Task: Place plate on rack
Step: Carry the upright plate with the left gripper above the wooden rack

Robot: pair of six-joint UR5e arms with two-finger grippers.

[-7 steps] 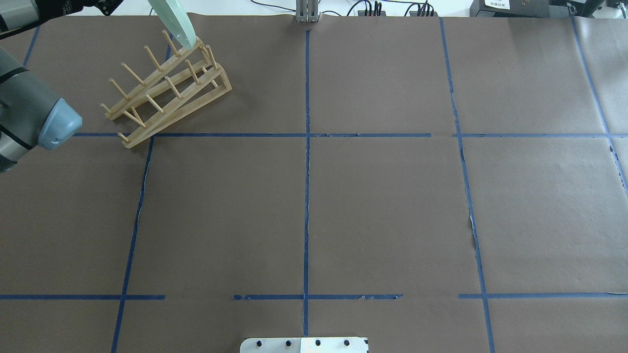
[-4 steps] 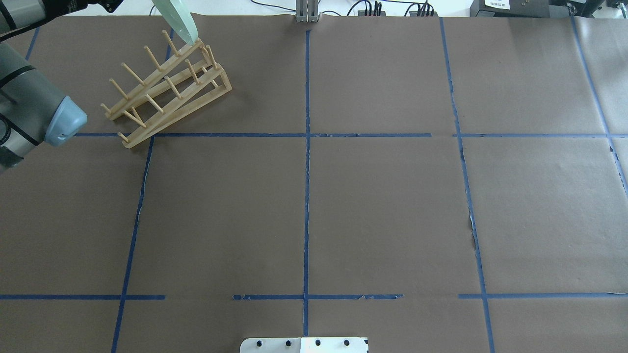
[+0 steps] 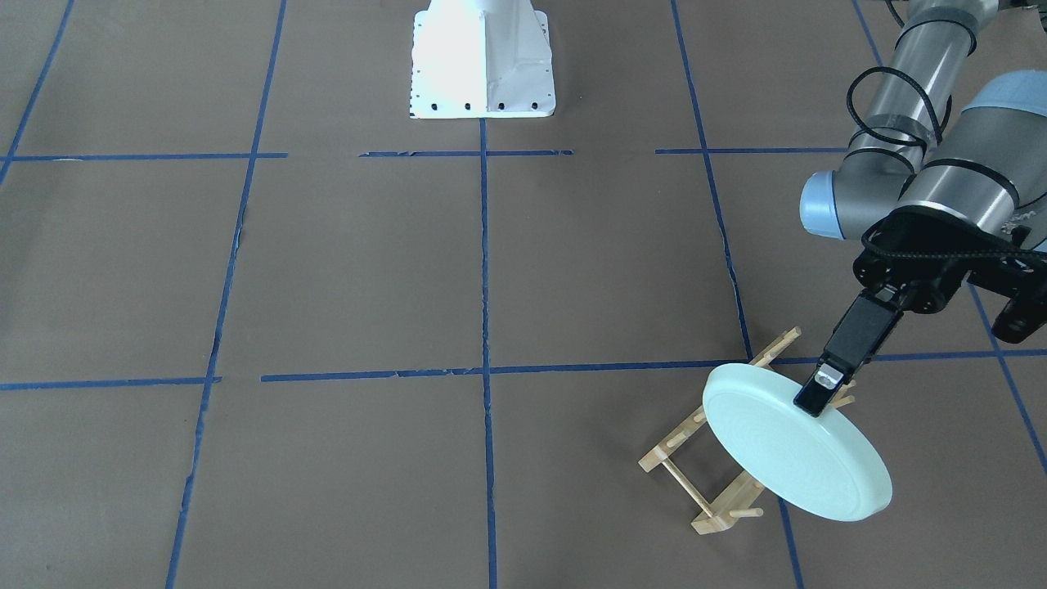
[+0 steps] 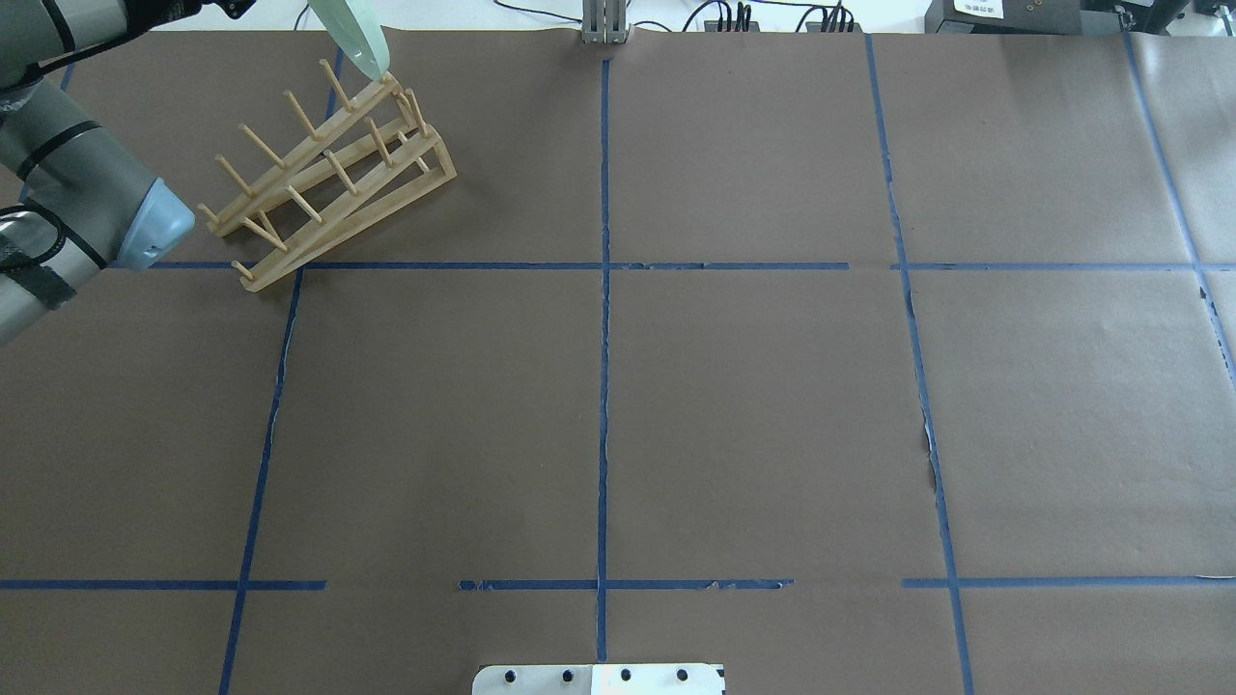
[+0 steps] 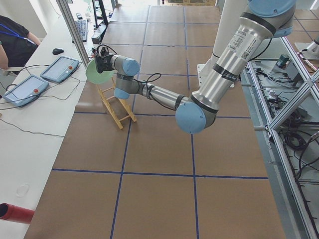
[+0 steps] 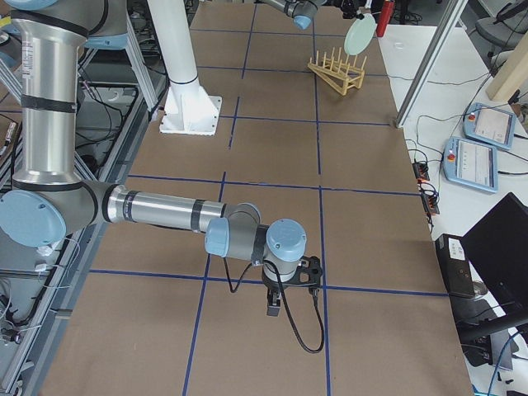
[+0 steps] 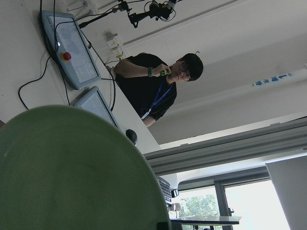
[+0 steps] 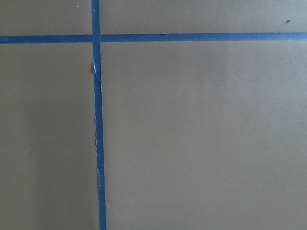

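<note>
Pale mint-green and glossy, the plate [image 3: 797,446] hangs tilted on edge over the operators' end of the wooden dish rack [image 3: 726,505]. The left gripper [image 3: 818,397] is clamped on its upper rim.

In the overhead view the plate's lower edge has shifted only slightly near the rack's end pegs over the last second. Earlier it reached down to the end of the rail. Now it still does, and the left arm has swung its elbow in toward the rack. We read that as a lowering toward the rack, not a release, and the plate is not seated between any pegs.

In the front-facing view the plate covers the end pegs, so we cannot tell whether it touches them. The right gripper [image 6: 273,309] hovers low over bare brown paper, well apart from the rack. We cannot tell whether its jaws are apart or together.
</note>
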